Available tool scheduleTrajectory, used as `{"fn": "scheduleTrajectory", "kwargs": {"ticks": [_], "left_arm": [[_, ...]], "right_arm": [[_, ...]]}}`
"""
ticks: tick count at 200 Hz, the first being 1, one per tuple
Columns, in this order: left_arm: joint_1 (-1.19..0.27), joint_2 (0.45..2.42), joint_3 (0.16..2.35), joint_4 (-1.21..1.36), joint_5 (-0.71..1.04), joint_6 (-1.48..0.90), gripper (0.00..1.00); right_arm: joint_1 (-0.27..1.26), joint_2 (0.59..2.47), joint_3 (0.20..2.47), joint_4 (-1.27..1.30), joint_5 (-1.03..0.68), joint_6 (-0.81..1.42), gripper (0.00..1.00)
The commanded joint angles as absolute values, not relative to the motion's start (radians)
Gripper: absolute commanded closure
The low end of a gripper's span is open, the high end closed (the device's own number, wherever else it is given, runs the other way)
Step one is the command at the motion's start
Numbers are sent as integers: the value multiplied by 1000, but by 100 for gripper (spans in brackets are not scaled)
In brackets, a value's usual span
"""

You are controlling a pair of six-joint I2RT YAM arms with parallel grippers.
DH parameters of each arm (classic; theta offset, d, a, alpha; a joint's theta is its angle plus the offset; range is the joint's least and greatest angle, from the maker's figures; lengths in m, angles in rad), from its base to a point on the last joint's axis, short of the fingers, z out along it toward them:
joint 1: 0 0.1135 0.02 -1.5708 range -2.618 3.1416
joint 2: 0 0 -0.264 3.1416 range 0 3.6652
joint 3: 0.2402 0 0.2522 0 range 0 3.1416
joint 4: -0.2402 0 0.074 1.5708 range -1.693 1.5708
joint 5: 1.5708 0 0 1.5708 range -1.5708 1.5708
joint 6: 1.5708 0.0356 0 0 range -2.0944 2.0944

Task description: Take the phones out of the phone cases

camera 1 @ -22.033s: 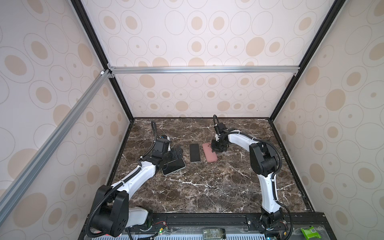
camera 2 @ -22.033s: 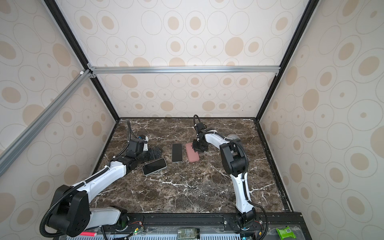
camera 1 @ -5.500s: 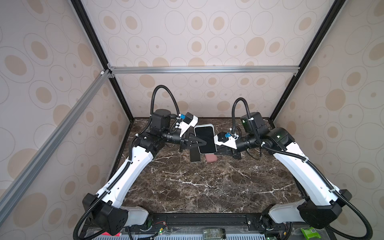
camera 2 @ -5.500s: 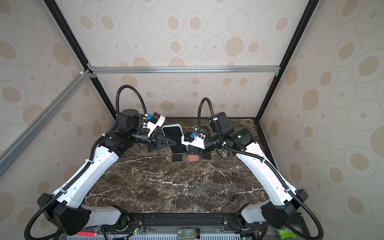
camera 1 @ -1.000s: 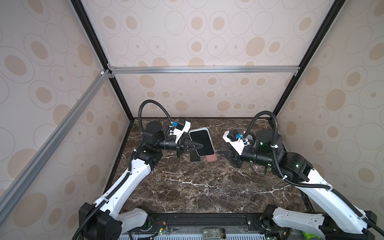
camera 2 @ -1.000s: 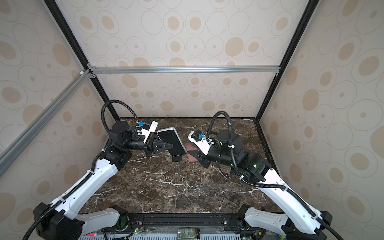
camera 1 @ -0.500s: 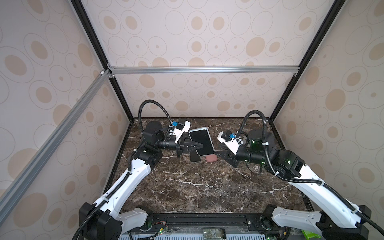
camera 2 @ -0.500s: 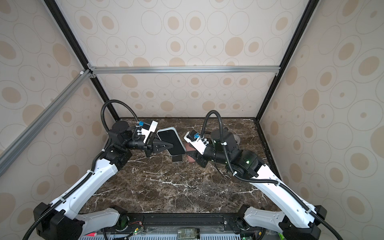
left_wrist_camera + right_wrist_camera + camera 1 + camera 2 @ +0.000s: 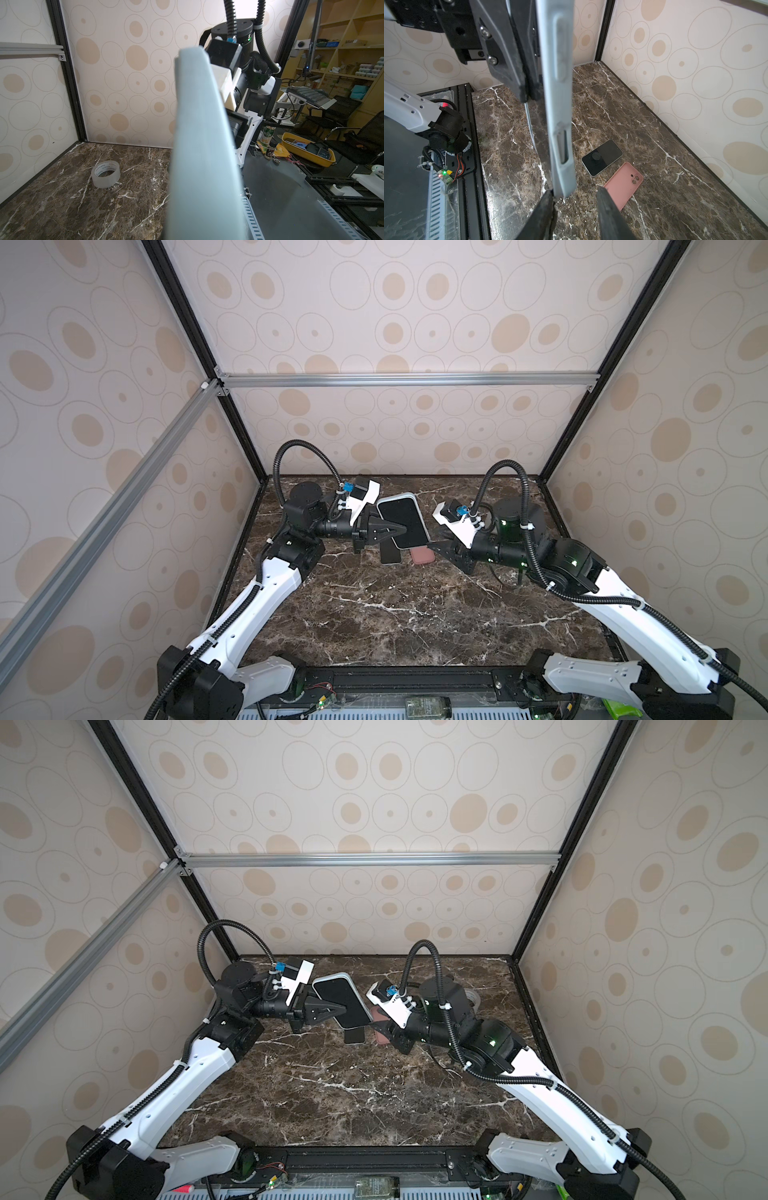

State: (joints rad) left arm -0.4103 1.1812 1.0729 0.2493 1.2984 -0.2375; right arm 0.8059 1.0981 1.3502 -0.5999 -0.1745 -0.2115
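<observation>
Inside a booth of cream walls printed with tan circles (image 9: 395, 302), above a dark brown white-veined marble tabletop (image 9: 395, 614), the left gripper (image 9: 402, 528) holds aloft a black-screened phone (image 9: 409, 510) seated in its pale blue-grey phone case (image 9: 559, 93). Its jaws are clamped flat across screen and back, reaching in from one long side. The case's long axis slants from the back wall down toward the right gripper (image 9: 574, 196), which meets it end-on. Those jaws stand partly apart, straddling the case's lower corner, with one fingertip (image 9: 549, 199) apparently touching it and the other clear. The right arm therefore looks the one placed to pull on the case, likely by closing on that end lip. Flat on the marble, just beside each other, lie a second black phone (image 9: 602, 156) and a pink phone case (image 9: 623, 185); a roll of clear tape (image 9: 106, 173) sits apart.
</observation>
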Motion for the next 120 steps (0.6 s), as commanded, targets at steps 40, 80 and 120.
{"fn": "scheduleTrajectory", "kwargs": {"ticks": [40, 80, 120], "left_arm": [[-416, 1154, 1108, 274, 1339, -227, 100], [-416, 1149, 1101, 275, 1338, -238, 100], [-416, 1150, 1100, 275, 1338, -239, 100]], "right_arm": [[802, 1066, 1341, -590, -133, -231, 63], [801, 1094, 1344, -574, -166, -228, 64], [801, 1099, 1344, -571, -185, -227, 63]]}}
